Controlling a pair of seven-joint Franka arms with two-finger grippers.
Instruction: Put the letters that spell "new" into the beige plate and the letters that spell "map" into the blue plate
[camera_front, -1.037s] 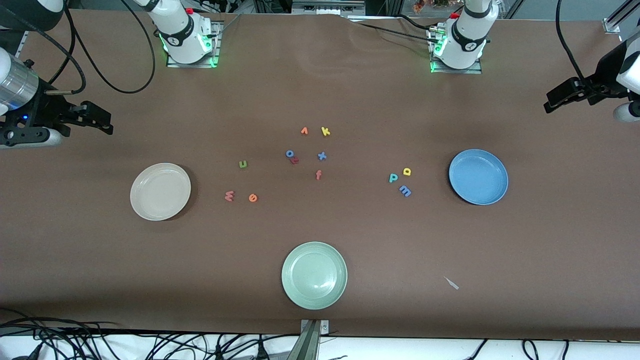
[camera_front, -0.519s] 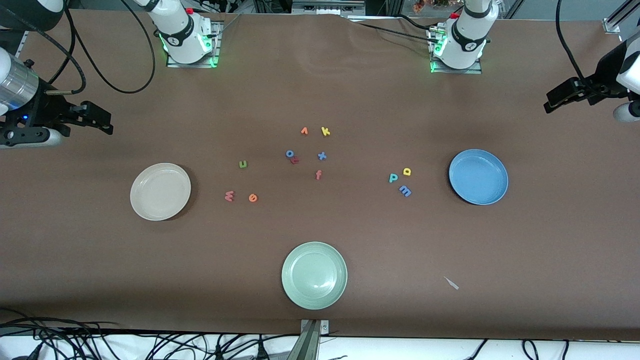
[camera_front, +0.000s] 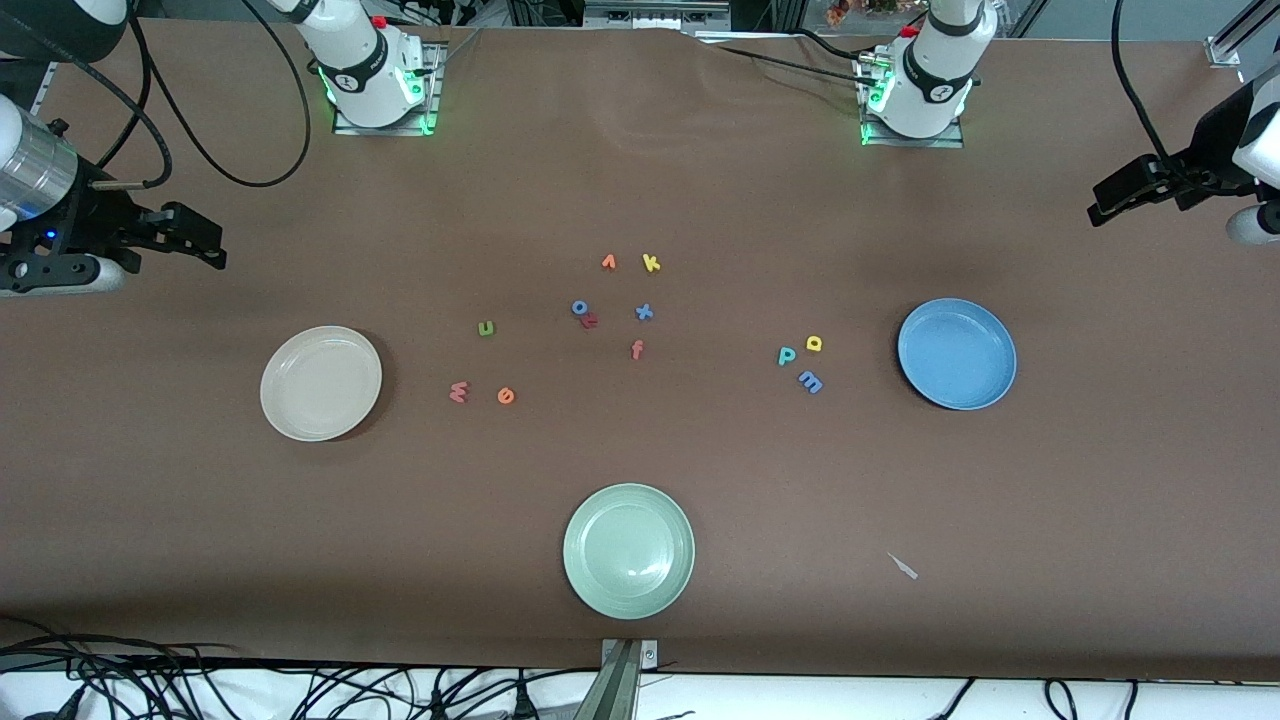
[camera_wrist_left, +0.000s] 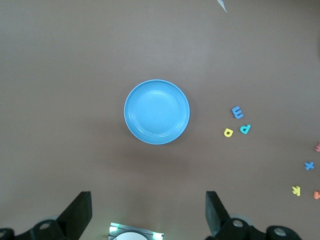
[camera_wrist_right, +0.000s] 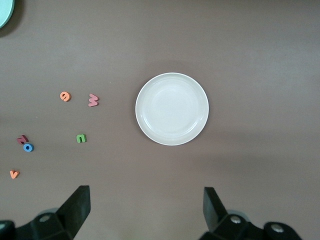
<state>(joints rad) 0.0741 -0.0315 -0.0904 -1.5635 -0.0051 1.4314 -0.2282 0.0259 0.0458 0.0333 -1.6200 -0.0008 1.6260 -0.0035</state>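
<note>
Both the left gripper (camera_wrist_left: 147, 216) and right gripper (camera_wrist_right: 146, 214), jaws open, wait at the tabletop's ends. Foam letters, e.g. the salmon-red w (camera_front: 458, 393), appear light, soft, thin; pinch across edges.

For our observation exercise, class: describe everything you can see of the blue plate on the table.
The blue plate is round, shallow and plain medium blue, with a raised rim and a smooth, slightly glossy surface that looks like plastic or glazed ceramic. It sits flat and upright on the brown table, toward the left arm's end. Nothing lies in it and nothing touches it; the yellow a, teal p and blue m lie beside it, apart.
</note>
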